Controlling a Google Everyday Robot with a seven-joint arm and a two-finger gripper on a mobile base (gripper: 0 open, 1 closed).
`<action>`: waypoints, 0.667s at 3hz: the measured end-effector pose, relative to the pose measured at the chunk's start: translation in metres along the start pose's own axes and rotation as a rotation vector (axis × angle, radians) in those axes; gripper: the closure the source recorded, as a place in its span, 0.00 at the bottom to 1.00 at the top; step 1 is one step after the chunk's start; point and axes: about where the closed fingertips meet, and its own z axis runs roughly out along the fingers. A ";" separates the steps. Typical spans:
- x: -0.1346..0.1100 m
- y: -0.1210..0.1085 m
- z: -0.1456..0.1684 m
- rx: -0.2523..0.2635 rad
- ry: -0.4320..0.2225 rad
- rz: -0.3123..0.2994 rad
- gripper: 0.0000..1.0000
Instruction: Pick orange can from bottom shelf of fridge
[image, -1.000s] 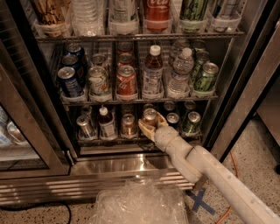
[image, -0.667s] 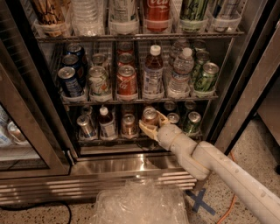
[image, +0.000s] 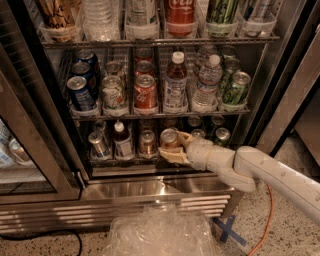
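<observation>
Claw (image: 175, 147): being held at the front of the bottom shelf (image: 125, 159), right at the orange can (image: 169, 138); its grip cannot be told.
Can: being kept upright on that shelf inside the fridge (image: 150, 189), middle lane.

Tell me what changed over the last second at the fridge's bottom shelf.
The arm behind the gripper swung upward in the picture, so it now leaves at the right edge instead of the lower right corner. The gripper itself barely shifted and is still at the orange can on the bottom shelf. The can has not come out; the other drinks stayed put.
</observation>
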 end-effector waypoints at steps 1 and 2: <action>0.000 0.000 0.000 0.000 0.000 0.000 1.00; -0.007 0.020 -0.002 -0.051 0.025 -0.002 1.00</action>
